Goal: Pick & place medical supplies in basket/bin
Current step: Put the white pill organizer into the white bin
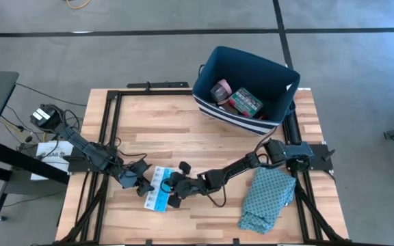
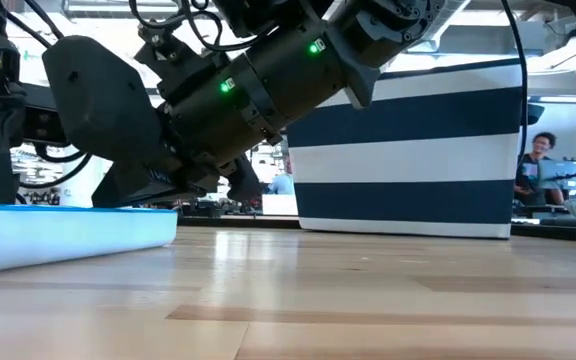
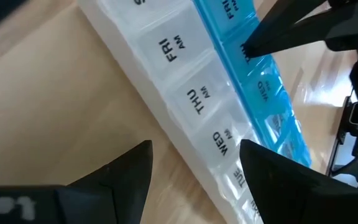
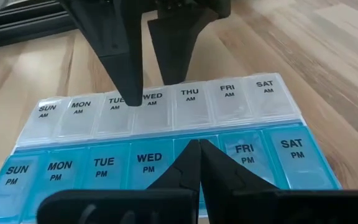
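The light-blue pill-organizer strip (image 1: pixel 157 198) lies flat on the wood near the table's near edge, one row clear-white and one blue. My left gripper (image 3: pixel 196 144) is open at its white row's long edge (image 3: pixel 166 118), one finger over the lids and one over bare wood. My right gripper (image 4: pixel 197 144) is shut on the opposite, blue side. The navy basket (image 1: pixel 211 68) stands at the far right and holds the pink tape roll (image 1: pixel 221 89) and the green-red box (image 1: pixel 245 102). The other supplies are out of view. My left gripper's finger (image 4: pixel 131 93) stands with its tip at the white row's TUE and WED lids, but I cannot tell whether it touches them. My right gripper sets its shut fingertips (image 3: pixel 248 48) on the blue row's THU lid (image 4: pixel 185 144), slanting down from the table's right. The strip stays flat on the table.
A teal patterned cloth (image 1: pixel 269 198) lies crumpled at the near right corner. Bare wood stretches between the strip and the basket (image 2: pixel 408 150). Both arms crowd the strip from either side. A person (image 2: pixel 538 160) shows in the room beyond the table.
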Robot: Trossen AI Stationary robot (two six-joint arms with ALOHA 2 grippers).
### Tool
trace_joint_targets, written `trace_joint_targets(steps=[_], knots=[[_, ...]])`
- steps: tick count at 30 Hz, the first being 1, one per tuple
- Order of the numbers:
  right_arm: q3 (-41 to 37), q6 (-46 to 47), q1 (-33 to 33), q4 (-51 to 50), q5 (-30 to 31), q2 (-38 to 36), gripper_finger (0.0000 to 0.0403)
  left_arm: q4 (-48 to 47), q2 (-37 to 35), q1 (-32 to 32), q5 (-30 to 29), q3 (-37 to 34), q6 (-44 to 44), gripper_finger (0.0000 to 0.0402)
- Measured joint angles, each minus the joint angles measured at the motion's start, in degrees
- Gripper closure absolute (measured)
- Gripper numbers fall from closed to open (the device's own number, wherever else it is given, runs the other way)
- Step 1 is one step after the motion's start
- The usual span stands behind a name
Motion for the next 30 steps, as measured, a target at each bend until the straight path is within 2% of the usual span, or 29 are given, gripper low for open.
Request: trace_joint_targets(steps=[9,12,23,26,30], knots=[[-0.02,0.17,1.21,0.46,1.04,0.76,0.0403,0.99,-0.02,1.22,-0.2,-0.01,-0.06,0.0171],[-0.16,-2.38,1.77,2.35,3.5,0.91,0.0403,0.99,-0.02,1.99,-0.25,0.0,-0.06,0.0171],[-0.67,-7.82,2.61,5.12,2.64,-4.34,0.0403,0.94,-0.04,3.19,-0.3,0.0,0.96,0.0171],[-0.44,-8.62,3.17,3.98,3.16,-5.48,0.0403,0.86,-0.04,3.19,-0.3,0.0,0.96,0.0171],[-0.63,-5.28,3.54,-0.16,3.09,-5.05,0.0403,0.79,-0.07,3.19,-0.24,0.0,1.41,0.0171]])
